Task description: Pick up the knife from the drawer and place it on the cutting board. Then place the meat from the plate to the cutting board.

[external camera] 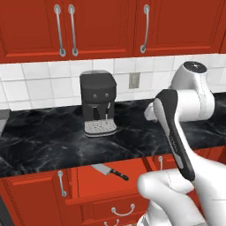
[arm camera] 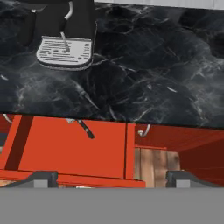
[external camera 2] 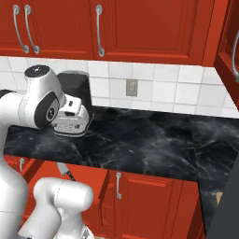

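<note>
Well above the fingers (arm camera: pixel 43 178), knife (arm camera: pixel 83 127) lies in open drawer (arm camera: pixel 65 151).

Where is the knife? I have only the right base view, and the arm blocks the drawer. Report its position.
Observer: In the left base view the knife lies in the open drawer, near the back, just under the edge of the counter. Its blade points left and its black handle right.
Operator: Give me the gripper's state.
Observer: In the hand view the gripper is open, jaws wide apart, holding nothing.
Operator: Tell me how it lines up with the knife.
Observer: The hand view looks down into the drawer. There the knife sits above and left of the midpoint between the fingertips, well apart from them.
</note>
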Robot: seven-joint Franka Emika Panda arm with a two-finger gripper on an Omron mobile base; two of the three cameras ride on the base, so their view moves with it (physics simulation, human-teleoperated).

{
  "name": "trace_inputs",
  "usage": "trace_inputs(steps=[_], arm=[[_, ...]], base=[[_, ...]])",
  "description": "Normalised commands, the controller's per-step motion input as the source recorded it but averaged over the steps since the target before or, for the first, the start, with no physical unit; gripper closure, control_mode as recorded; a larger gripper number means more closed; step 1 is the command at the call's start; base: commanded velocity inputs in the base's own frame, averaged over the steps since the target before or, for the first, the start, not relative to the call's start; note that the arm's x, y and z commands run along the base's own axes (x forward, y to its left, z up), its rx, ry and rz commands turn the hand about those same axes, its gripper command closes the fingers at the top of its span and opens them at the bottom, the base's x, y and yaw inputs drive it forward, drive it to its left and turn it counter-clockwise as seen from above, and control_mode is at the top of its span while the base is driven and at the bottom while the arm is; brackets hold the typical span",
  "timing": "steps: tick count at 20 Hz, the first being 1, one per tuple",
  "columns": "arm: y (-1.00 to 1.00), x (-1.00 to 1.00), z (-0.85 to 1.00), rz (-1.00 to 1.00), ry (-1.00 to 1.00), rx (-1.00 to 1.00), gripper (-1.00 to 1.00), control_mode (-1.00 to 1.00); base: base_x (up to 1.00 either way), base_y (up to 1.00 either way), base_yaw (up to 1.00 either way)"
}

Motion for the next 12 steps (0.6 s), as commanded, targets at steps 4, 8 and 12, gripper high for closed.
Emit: trace_inputs(steps=[4, 8, 12], arm=[[0.22, -0.8, 0.51, 0.0, 0.0, 0.0, -1.0, -1.0], [0.09, -0.25, 0.12, 0.0, -0.02, 0.0, -1.0, 1.0], [0.0, 0.0, 0.0, 0.0, 0.0, 0.0, -1.0, 1.0]], base=[[0.0, 0.0, 0.0], [-0.75, 0.13, 0.0], [-1.0, 0.25, 0.0]])
